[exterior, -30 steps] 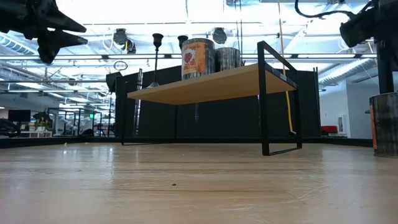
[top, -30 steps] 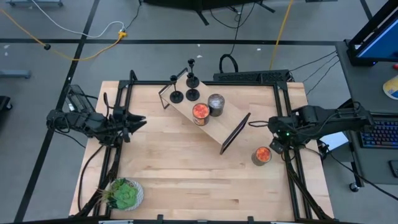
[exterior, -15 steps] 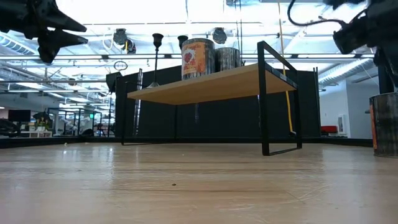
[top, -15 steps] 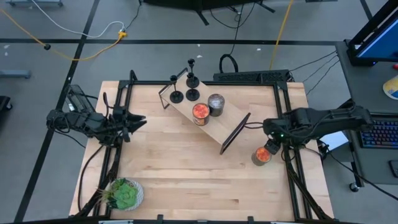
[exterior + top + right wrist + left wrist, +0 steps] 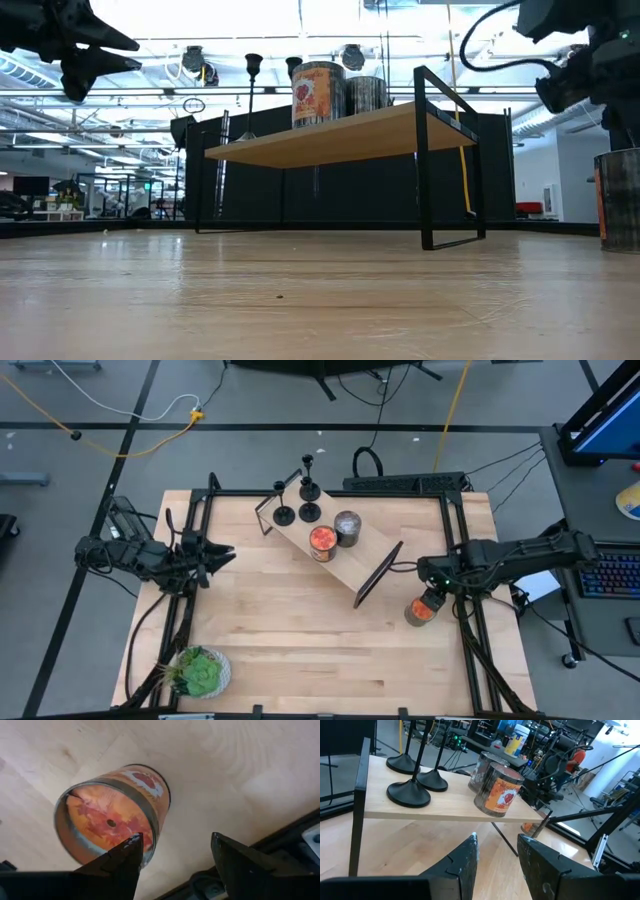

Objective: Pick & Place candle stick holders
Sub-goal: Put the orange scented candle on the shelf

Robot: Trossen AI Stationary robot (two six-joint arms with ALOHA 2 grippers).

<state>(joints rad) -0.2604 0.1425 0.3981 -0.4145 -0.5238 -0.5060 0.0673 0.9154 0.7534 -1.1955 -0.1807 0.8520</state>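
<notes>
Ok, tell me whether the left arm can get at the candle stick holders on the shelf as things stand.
Probably yes. The left gripper hangs open at the table's left edge, and the three candle stick holders stand on the shelf's near end with bare table between; the cans sit beyond them.

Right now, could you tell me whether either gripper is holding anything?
Nothing is held. The right gripper hangs open over the orange-labelled tin can; the left gripper waits open and empty.

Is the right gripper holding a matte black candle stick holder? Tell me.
No, the right gripper hangs open above an orange-labelled tin can.
</notes>
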